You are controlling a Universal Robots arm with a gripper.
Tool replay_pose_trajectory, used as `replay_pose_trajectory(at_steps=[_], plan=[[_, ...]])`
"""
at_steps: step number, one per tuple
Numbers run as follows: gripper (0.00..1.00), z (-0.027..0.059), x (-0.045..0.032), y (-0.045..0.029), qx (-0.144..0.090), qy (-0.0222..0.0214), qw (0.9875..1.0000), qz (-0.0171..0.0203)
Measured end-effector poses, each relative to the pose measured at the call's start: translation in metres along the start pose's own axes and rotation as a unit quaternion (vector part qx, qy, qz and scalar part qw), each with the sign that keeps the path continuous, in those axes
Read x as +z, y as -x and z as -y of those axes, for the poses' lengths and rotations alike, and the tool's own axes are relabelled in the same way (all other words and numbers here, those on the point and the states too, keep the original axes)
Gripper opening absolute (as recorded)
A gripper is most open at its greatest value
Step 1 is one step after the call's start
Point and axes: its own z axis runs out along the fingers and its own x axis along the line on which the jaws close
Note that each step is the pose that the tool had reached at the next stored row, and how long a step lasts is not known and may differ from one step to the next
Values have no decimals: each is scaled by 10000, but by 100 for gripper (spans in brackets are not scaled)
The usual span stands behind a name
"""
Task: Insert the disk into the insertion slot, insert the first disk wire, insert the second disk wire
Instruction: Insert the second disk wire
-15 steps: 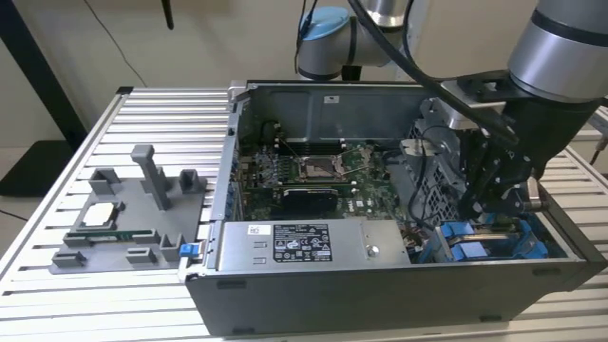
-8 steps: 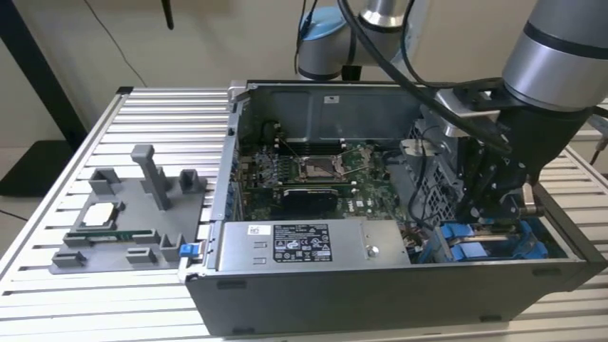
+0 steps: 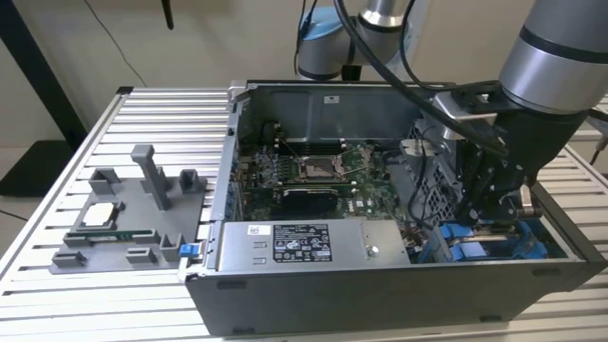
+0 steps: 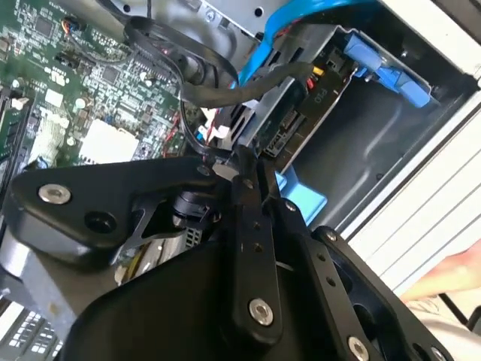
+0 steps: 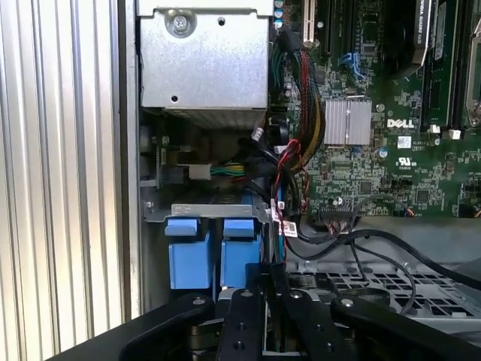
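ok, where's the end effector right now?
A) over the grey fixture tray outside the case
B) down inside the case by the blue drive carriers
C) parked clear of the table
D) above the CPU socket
B: the end effector sits inside the case, just above the blue drive carriers.

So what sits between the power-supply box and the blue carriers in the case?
In the first wrist view, a bundle of wires fills the gap between the power-supply box and blue carriers.

Tight corner: pincer (image 3: 494, 206) down between drive cage (image 3: 432, 178) and case wall (image 3: 560, 249); cables (image 5: 293, 173) crowd motherboard side. Open table (image 3: 57, 299) beside the case.
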Motion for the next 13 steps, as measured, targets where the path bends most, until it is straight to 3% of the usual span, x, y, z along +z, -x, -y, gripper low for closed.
replay_pose_trajectory(at_steps=[4,6,10,13], plan=[[0,1,-15,2,1,7,10000,5],[0,-2,-73,1,9,24,10000,21],[0,5,-249,0,9,31,10000,8],[0,9,-300,0,8,32,10000,7]])
